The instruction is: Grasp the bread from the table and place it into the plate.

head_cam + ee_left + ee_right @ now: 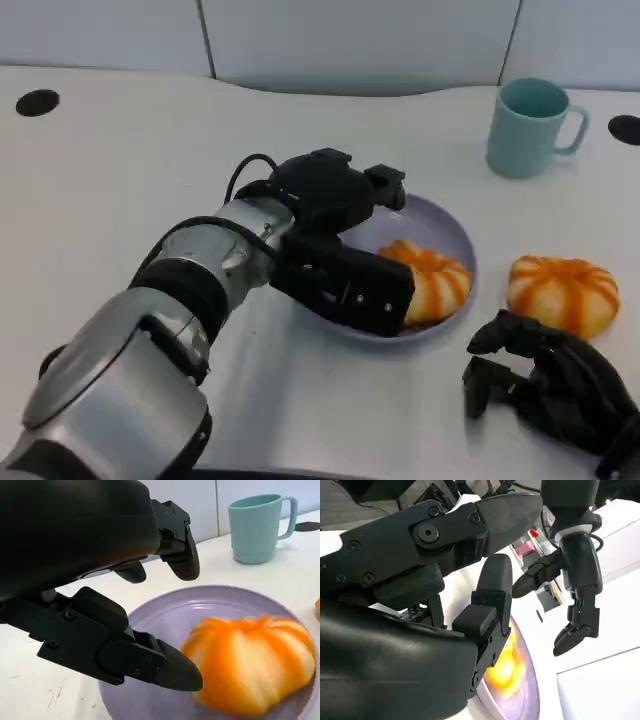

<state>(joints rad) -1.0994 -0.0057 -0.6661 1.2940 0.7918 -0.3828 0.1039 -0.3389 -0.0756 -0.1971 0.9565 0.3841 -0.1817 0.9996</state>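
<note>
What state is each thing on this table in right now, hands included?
Bread in the plate: lying in the plate, with the left hand's fingers beside it.
Second bread: on the table, right of the plate, untouched.
Plate: flat on the table, holding one bread.
Mug: upright, looks empty.
Left hand: open over the plate.
Right hand: fingers curled, holding nothing, near the second bread.

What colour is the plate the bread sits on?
Pale lilac purple; the plate shows best in the left wrist view.

Likely a lab or office; white table (120,170) with cable holes (37,102); pale wall panels (360,40).
</note>
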